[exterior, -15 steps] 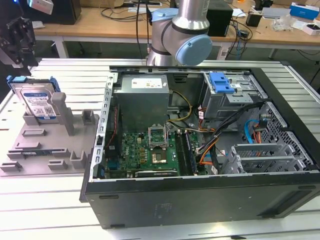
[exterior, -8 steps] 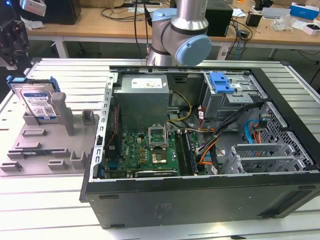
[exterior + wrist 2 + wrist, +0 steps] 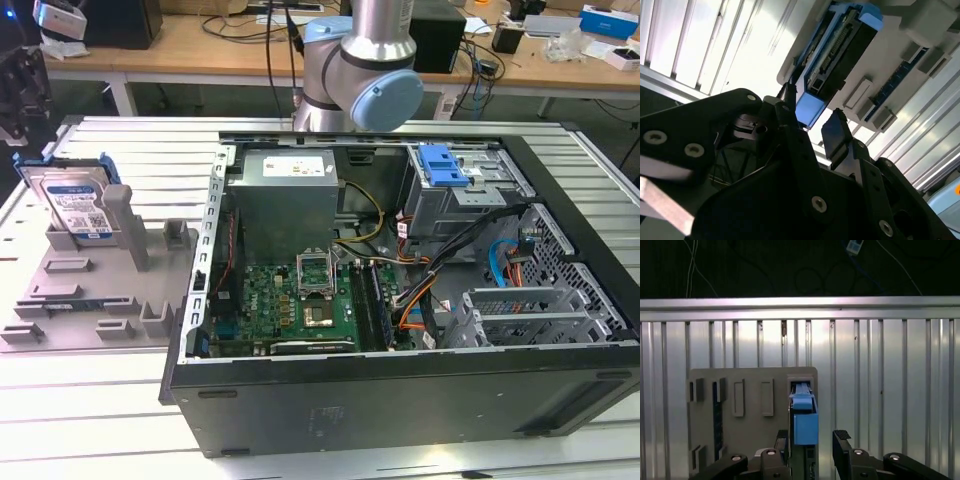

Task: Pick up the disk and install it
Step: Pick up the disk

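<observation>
The disk [image 3: 75, 205] stands on edge in a slot of the grey holder plate [image 3: 100, 290], on the exterior view's left. It is silver with a white-and-blue label and a blue carrier frame. In both wrist views my gripper [image 3: 812, 442] is open, with one black finger on each side of the disk's blue frame end [image 3: 805, 425]. The frame sits closer to one finger [image 3: 782, 442] than to the other. In the second wrist view the disk [image 3: 840, 50] runs away from the gripper [image 3: 812, 120], its connector edge showing.
An open computer case [image 3: 400, 390] lies at the middle and right of the slatted metal table [image 3: 90, 420]. It holds a grey power-supply box [image 3: 285, 200], a green board [image 3: 300, 300] and a blue latch on a metal cage [image 3: 443, 165]. The arm's base [image 3: 360, 70] stands behind the case.
</observation>
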`<state>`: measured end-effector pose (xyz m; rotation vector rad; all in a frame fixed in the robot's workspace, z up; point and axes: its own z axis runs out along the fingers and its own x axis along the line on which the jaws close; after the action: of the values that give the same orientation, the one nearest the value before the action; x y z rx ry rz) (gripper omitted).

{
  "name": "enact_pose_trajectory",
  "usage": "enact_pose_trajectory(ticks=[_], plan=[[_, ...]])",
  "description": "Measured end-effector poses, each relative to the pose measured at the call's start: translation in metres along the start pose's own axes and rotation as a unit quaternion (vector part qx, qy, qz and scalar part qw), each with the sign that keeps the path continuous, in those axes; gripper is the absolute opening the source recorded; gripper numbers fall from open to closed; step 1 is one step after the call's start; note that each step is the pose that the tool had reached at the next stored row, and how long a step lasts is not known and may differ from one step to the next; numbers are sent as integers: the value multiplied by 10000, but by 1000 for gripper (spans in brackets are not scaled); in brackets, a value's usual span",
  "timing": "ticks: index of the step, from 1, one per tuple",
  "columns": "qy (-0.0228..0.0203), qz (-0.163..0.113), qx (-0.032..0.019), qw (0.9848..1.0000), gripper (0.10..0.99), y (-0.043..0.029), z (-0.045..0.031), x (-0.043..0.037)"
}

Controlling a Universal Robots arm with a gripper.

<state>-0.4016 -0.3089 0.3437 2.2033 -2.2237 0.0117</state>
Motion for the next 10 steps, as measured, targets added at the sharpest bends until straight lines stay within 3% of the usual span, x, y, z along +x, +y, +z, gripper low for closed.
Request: enact_pose_trajectory(ticks=[10], plan=[[0, -1, -48, 10000, 482, -1, 82, 46]])
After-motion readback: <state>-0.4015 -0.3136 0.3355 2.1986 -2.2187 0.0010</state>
